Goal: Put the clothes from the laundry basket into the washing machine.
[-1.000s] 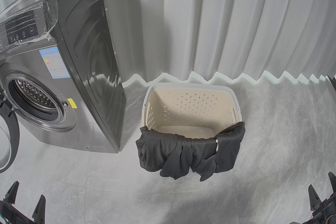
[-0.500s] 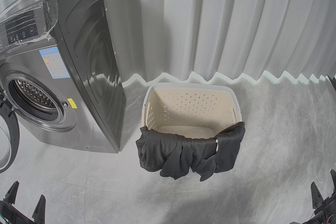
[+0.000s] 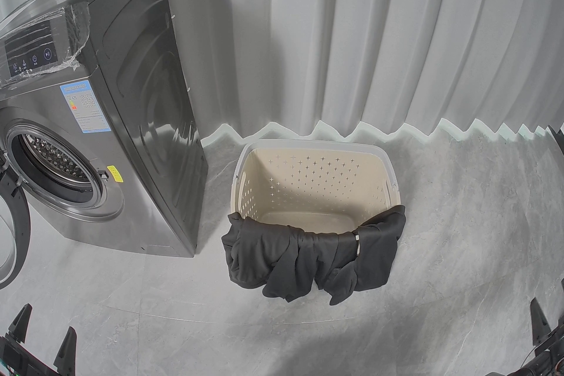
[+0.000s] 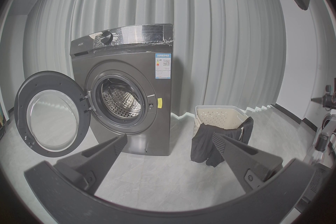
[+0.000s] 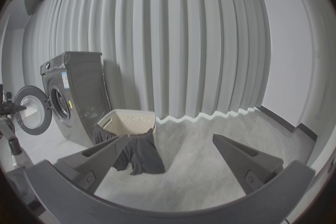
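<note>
A cream laundry basket (image 3: 317, 148) stands on the floor right of a grey washing machine (image 3: 141, 118). Dark clothes (image 3: 305, 259) hang bunched over the basket's near rim, and the inside looks bare. The machine's round door (image 3: 12, 242) is swung open, showing the steel drum (image 3: 53, 165). My left gripper (image 3: 46, 330) sits low at the near left, open, with nothing in it. At the near right edge, my right gripper (image 3: 551, 312) is open too. Both are well short of the basket. In the left wrist view the clothes (image 4: 206, 142) lie beyond the left gripper (image 4: 169, 136).
White pleated curtains (image 3: 364, 30) close off the back, just behind the basket. Grey marble-look floor (image 3: 470, 230) lies open in front of and to the right of the basket. The open door juts out to the machine's left.
The whole head picture has shifted slightly left, so the camera has moved. The right gripper has slid a little toward the view's right edge. The clothes and the left gripper look unchanged.
</note>
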Controlling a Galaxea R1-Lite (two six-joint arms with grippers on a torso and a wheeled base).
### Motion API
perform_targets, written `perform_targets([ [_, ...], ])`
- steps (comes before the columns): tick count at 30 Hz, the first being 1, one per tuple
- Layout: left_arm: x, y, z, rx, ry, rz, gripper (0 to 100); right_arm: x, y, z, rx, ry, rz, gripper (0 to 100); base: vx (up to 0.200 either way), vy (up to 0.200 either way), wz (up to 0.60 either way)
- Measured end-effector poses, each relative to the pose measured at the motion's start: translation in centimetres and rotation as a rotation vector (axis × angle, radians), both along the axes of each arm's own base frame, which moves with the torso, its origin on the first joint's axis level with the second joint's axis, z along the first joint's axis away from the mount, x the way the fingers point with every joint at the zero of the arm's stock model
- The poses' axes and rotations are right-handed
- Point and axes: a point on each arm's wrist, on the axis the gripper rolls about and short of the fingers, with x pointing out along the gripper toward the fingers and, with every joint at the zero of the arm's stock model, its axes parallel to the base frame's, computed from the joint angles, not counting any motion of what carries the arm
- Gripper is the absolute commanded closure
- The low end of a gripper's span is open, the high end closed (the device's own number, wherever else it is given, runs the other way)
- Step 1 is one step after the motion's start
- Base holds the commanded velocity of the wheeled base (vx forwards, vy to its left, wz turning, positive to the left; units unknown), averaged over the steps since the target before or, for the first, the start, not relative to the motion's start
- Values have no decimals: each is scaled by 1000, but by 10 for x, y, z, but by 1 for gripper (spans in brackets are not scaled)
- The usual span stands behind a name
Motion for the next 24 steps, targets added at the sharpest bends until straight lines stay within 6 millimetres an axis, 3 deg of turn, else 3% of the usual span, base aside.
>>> perform_targets([
  [7,0,0,0,0,0,0,0,-15,1,47,5,-84,53,0,-57,0,0],
  [10,0,0,0,0,0,0,0,-10,2,62,14,-41,107,0,-67,0,0],
  [16,0,0,0,0,0,0,0,25,3,79,48,117,170,0,0,0,0],
  [24,0,0,0,0,0,0,0,97,7,91,76,282,237,0,0,0,0],
])
